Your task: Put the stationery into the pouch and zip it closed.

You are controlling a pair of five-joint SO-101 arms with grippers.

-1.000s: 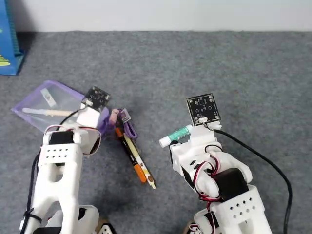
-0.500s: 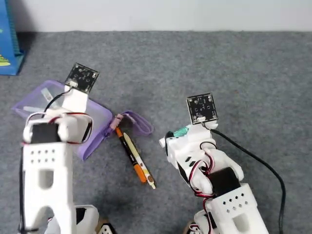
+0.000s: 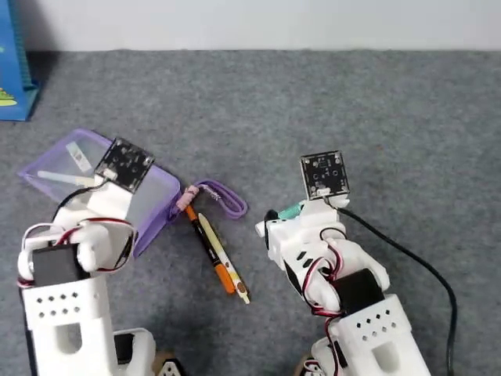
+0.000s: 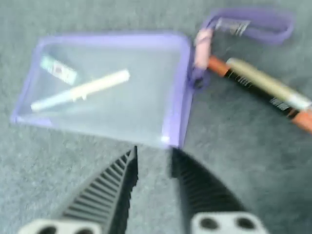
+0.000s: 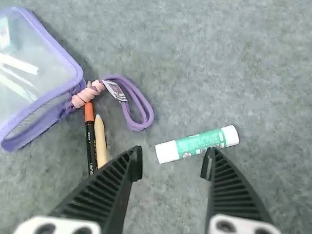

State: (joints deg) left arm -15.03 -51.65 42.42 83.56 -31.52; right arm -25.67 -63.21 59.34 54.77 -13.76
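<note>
Fingers (image 5: 114, 178) of right gripper (image 5: 173, 150) apart over glue stick (image 5: 197, 144); label illegible.

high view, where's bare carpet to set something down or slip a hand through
Bare carpet runs along the wall from the blue box rightward, and all right of the right arm. Crowded between the arms: pouch, strap, two pencils and glue stick lie close together.

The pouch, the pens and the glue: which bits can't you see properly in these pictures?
High view: the right arm hides most of the glue stick; only a green bit and the white end show.
High view: the left arm covers part of the pouch.
Left wrist view: blur hides whether the pouch's zip is open.
Right wrist view: the edge cuts off the pouch; the right gripper hides the pens' ends.
</note>
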